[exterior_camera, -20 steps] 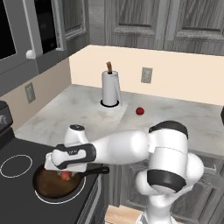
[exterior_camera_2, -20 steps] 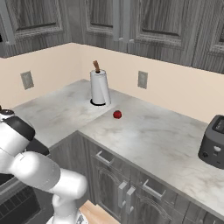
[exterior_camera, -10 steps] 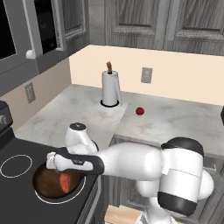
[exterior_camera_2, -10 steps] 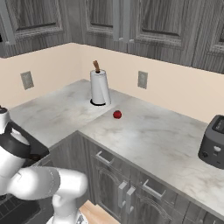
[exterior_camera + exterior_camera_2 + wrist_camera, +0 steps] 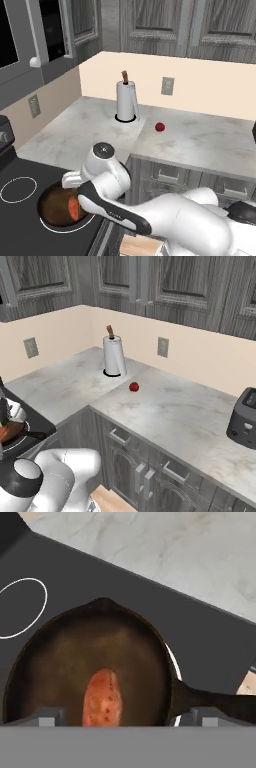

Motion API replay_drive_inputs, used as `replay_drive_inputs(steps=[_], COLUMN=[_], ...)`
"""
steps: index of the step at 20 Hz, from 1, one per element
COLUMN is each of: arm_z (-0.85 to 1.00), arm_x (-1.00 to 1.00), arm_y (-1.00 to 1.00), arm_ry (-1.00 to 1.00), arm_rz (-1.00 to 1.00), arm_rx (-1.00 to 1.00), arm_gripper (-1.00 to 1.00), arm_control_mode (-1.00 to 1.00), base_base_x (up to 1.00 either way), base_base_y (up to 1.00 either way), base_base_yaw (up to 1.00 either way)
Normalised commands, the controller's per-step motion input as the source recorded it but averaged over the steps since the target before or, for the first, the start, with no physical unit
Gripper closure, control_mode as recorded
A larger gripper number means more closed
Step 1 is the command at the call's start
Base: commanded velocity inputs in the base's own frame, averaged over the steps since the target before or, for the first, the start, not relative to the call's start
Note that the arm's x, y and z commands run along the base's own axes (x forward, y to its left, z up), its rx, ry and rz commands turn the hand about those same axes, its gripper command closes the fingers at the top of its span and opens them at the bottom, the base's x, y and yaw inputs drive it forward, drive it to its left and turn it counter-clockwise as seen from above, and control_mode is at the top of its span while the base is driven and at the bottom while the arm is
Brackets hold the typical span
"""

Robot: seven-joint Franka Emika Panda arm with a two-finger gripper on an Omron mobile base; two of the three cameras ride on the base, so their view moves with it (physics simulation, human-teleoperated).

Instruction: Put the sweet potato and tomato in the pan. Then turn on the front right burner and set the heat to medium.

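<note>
— While the arm bends low over the stove (image 5: pixel 30 210), where is the sweet potato (image 5: pixel 102 699)?

— It lies in the pan (image 5: pixel 60 657), on the brown inside, toward the side nearest the hand. In the hand view it sits between the two fingertips (image 5: pixel 47 716), touching neither.

— So the gripper (image 5: pixel 125 717) has nothing in it?

— Nothing. Its jaws are spread wide, one tip over each side of the pan, with the potato loose below them.

— And the pan itself?

— On the black glass, over the front right burner (image 5: pixel 52 229); a piece of the white ring shows past the rim. Its handle (image 5: pixel 215 702) points away to the right in the hand view.

— The tomato (image 5: pixel 159 127)?

— On the marble counter (image 5: pixel 210 140), well apart from the stove, near the paper towel roll (image 5: pixel 126 102) but not touching it. The right base view has the tomato (image 5: pixel 133 387) in the same spot, with a toaster (image 5: pixel 243 418) far along the counter.
</note>
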Motion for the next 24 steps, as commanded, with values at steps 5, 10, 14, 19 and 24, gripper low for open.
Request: replay_drive_inputs(steps=[5,10,14,19,24], arm_z=[0.43,0.33,0.27,0.26,0.18], arm_x=[-0.16,-0.04,-0.01,0.00,0.00], arm_y=[-0.65,-0.73,-0.80,-0.87,-0.88], arm_ry=[-0.14,-0.06,0.00,0.00,0.00], arm_rz=[0.00,-0.03,-0.05,-0.07,-0.10], arm_rx=[0.00,0.00,0.00,0.00,0.00], arm_gripper=[-1.00,-1.00,-1.00,-1.00,-1.00], arm_control_mode=[-1.00,-1.00,-1.00,-1.00,-1.00], base_base_x=[0.00,0.00,0.00,0.00,0.00], base_base_y=[0.00,0.00,0.00,0.00,0.00], base_base_yaw=[0.00,0.00,0.00,0.00,0.00])
